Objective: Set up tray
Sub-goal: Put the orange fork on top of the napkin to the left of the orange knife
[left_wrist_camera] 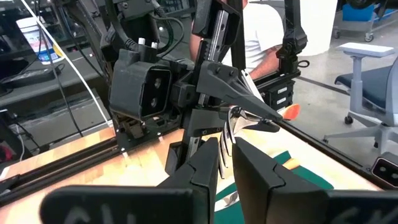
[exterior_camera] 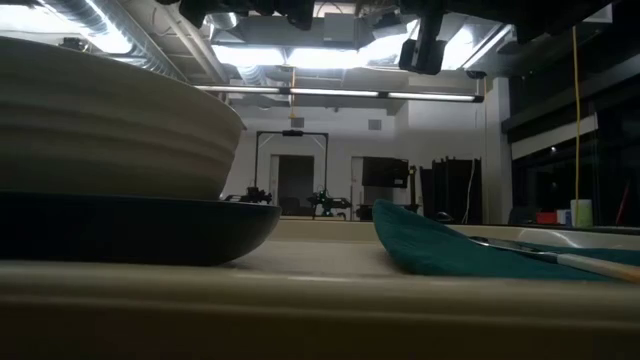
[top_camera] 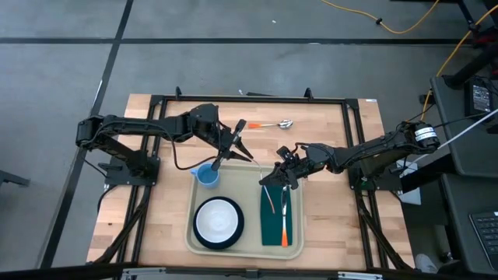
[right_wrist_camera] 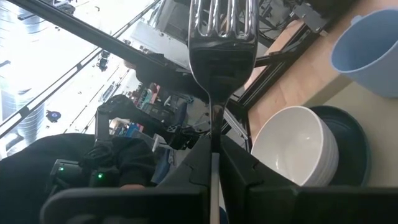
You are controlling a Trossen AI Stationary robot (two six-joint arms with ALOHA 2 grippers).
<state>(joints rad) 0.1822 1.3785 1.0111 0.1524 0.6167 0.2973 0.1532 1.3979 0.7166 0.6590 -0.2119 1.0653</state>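
Note:
A fork (right_wrist_camera: 222,37) with an orange handle end (left_wrist_camera: 291,111) hangs in the air above the table, over the far part of the cream tray (top_camera: 299,233). Only my right gripper is shut on it. My right gripper (right_wrist_camera: 214,146) comes in from the table's right, and my left gripper (left_wrist_camera: 227,152) faces it from the left. In the high view, my left gripper (top_camera: 231,154) and my right gripper (top_camera: 274,173) meet over the tray's far edge. The tray carries a white bowl (top_camera: 217,219) on a dark plate and a green napkin (top_camera: 280,218). My left gripper is closing on the fork's tine end (left_wrist_camera: 231,130), coming roughly level from the table's left. The tines dip into the narrow gap between the fingers. The fork is clear of the table. My right gripper pinches the fork's neck (right_wrist_camera: 214,115) just behind the tines between its two fingers, roughly level from the table's right, with the fingers across the fork. The tines stick out on one side of the fingers, and the orange handle end on the other.
A blue cup (top_camera: 207,176) stands at the tray's far left corner, just under my left gripper. A spoon (top_camera: 272,124) with an orange handle lies on the table toward the far edge. An orange-handled knife (top_camera: 285,222) lies on the napkin. A person sits beyond the table.

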